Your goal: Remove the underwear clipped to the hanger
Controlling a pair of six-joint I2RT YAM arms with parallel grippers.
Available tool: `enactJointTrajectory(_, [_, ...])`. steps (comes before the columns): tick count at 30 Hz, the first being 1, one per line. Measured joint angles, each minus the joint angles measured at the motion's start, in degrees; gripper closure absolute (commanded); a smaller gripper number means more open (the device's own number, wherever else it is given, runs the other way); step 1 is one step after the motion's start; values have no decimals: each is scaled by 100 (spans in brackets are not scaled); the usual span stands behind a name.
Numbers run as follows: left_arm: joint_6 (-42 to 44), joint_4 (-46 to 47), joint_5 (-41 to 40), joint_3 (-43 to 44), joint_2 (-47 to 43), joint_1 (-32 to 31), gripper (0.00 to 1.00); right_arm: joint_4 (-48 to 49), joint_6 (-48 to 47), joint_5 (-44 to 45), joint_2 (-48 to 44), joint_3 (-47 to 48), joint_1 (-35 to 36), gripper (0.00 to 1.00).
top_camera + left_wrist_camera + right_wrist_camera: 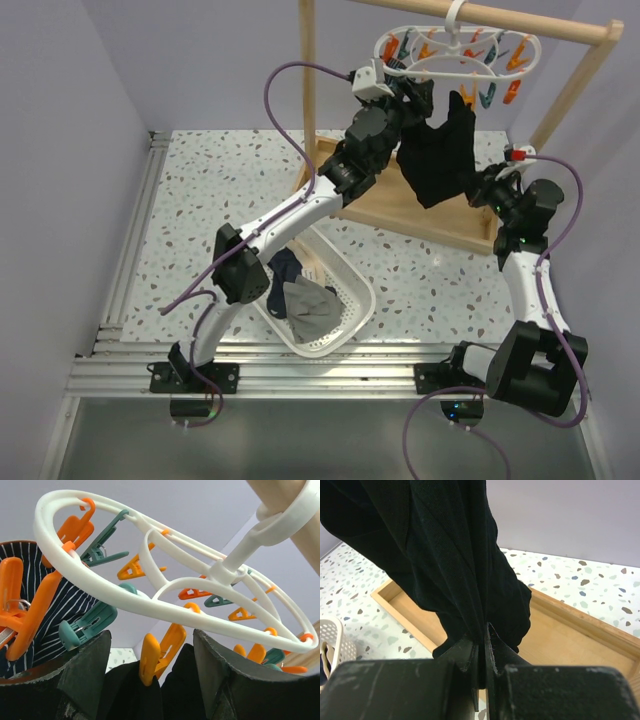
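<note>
**Right gripper pinches the black underwear; left gripper stands open at its clip**

The right gripper [482,648] is closed tight on a fold at the lower edge of the black underwear [445,555], with cloth bunched between its fingers. The left gripper [150,637] is spread wide with nothing in it, and an orange clip [156,656] sits in the gap, apparently touching neither finger.

The black underwear hangs from that clip on the hanger [100,582]. The striped underwear [55,610] is clipped just beside it. A navy piece [285,270] and a grey piece [312,305] lie in the basket [352,322] below.

The cloth looks light, limp and stretchy, so it will sag and swing rather than hold a shape. The low pinch is a fair hold for a downward pull, though thin fabric may slip. The clip's sprung tails are the likely place to squeeze, and the hanger would probably swing on the rail [540,22] under any tug.

The clip's bite on the cloth is in view between the left fingers. The overhead view is too small to show either gripper's opening.
</note>
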Motion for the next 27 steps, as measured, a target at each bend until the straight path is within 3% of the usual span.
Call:
enactJointTrajectory(7, [85, 90, -96, 35, 2, -15, 39, 7, -2, 0, 0, -24, 24, 100])
enactJointTrajectory(14, [90, 221, -114, 44, 4, -15, 71, 9, -2, 0, 0, -26, 55, 100])
enactJointTrajectory(20, [92, 376, -11, 52, 4, -42, 92, 9, -4, 2, 0, -26, 55, 100])
enactJointTrajectory(22, [94, 389, 26, 52, 4, -61, 89, 11, -4, 2, 0, -26, 55, 100])
enactJointTrajectory(23, [94, 398, 28, 52, 4, -70, 82, 13, -4, 0, 0, -26, 55, 100])
enactJointTrajectory(24, [98, 407, 28, 50, 4, -76, 61, 15, -4, 2, 0, -26, 57, 100])
enactJointTrajectory(27, [116, 424, -22, -44, -2, -76, 36, 13, -15, 2, 0, -26, 57, 99])
